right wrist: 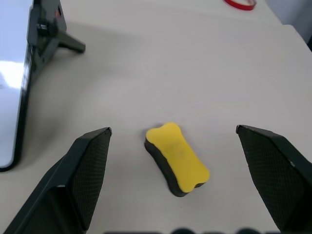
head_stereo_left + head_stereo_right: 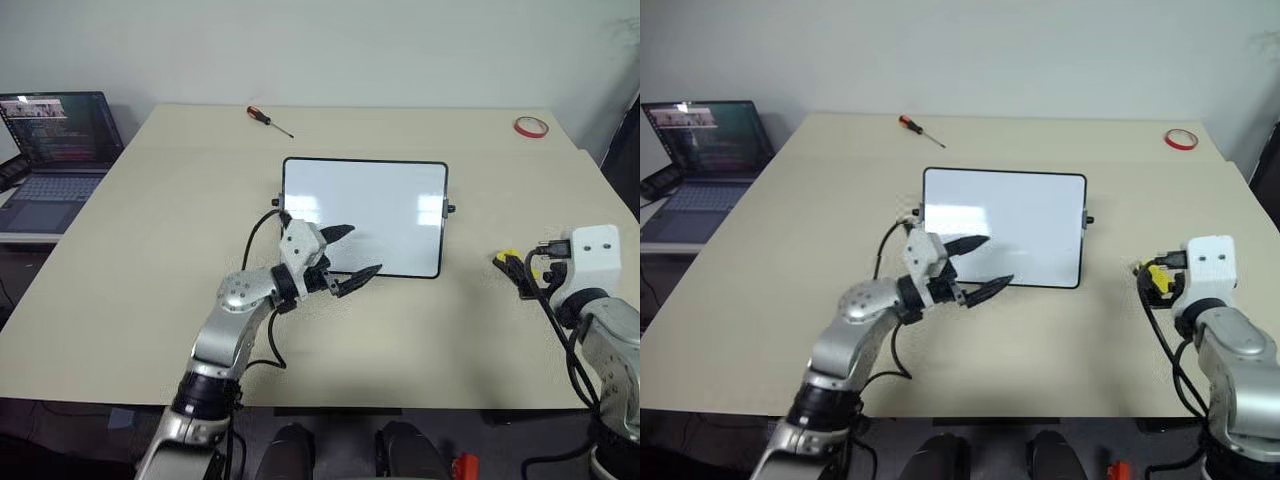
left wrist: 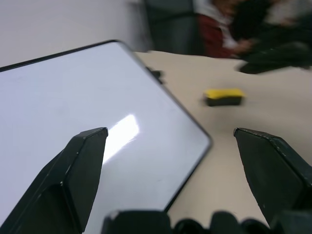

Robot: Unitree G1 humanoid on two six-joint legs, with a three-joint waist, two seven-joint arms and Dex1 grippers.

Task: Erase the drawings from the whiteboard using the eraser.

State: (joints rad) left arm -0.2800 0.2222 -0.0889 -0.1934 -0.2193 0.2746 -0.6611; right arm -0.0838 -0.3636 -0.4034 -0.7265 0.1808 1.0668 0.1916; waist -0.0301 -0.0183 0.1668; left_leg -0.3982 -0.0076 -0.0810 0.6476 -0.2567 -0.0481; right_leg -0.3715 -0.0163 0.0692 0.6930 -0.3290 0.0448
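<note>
Glossy rounded whiteboard (image 2: 380,215); yellow bone-shaped eraser (image 1: 177,158), dark foam underside.

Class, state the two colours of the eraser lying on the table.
The eraser is bright yellow on top with a dark underside, clearest in the right wrist view.

Head cameras look down over the table (image 2: 120,260); wrist cameras sit low and close, both catching the eraser (image 1: 177,159) and whiteboard (image 3: 73,112) edge.
</note>
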